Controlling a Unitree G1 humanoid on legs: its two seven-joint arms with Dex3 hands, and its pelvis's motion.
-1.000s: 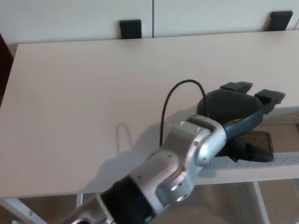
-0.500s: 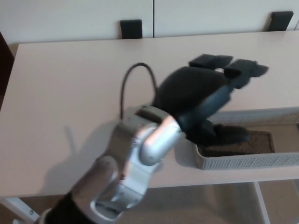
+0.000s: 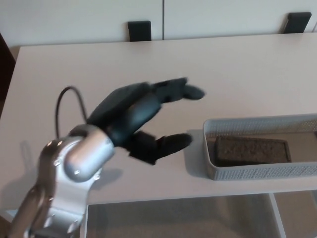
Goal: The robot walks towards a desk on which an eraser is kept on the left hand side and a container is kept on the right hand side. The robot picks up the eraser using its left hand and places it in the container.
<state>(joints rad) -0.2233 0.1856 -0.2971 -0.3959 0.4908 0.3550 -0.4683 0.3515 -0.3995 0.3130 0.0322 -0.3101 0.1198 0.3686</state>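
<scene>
A dark brown eraser (image 3: 251, 150) lies flat inside the white mesh container (image 3: 237, 173) at the right of the desk. My left hand (image 3: 143, 119) hovers over the desk to the left of the container, a short gap from its left wall. It is open, with the fingers spread and the thumb apart below them, and nothing is held. The silver forearm runs down to the lower left corner. My right hand does not show.
The pale desk (image 3: 99, 74) stretches wide to the left and back. Two black cabinet handles show at its far edge, against white cabinet fronts. The desk's front edge runs just below the container.
My left hand has drawn back from over the container to the left, leaving the eraser lying in the container. The arm has swung left with it.
</scene>
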